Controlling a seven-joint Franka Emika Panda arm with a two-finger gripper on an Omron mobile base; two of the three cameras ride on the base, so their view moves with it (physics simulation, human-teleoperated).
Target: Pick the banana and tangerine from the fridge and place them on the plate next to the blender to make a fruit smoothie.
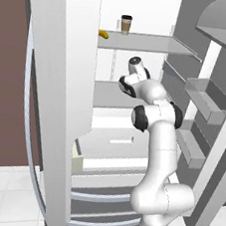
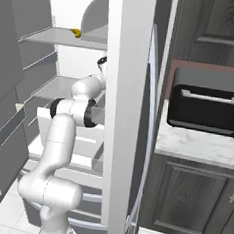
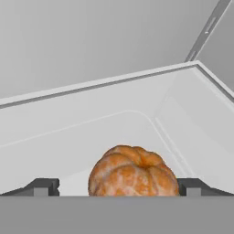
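Note:
The tangerine (image 3: 132, 171), a round orange ball, sits on a white fridge shelf (image 3: 91, 123) right in front of the hand. My gripper (image 3: 118, 186) is open, with one fingertip on each side of the tangerine and a gap only to the left one. The banana (image 1: 103, 34) lies on the upper shelf of the open fridge (image 1: 59, 78), above and left of my wrist (image 1: 136, 65); from the right it is a small yellow shape (image 2: 75, 33). My arm reaches into the middle shelf level. The plate and the blender are out of view.
A tan coffee cup (image 1: 126, 24) stands on the upper shelf right of the banana. Door bins (image 1: 207, 99) line the open right door. Pull-out drawers (image 1: 110, 152) sit below the arm. A black oven (image 2: 205, 104) rests on a marble counter (image 2: 197, 143).

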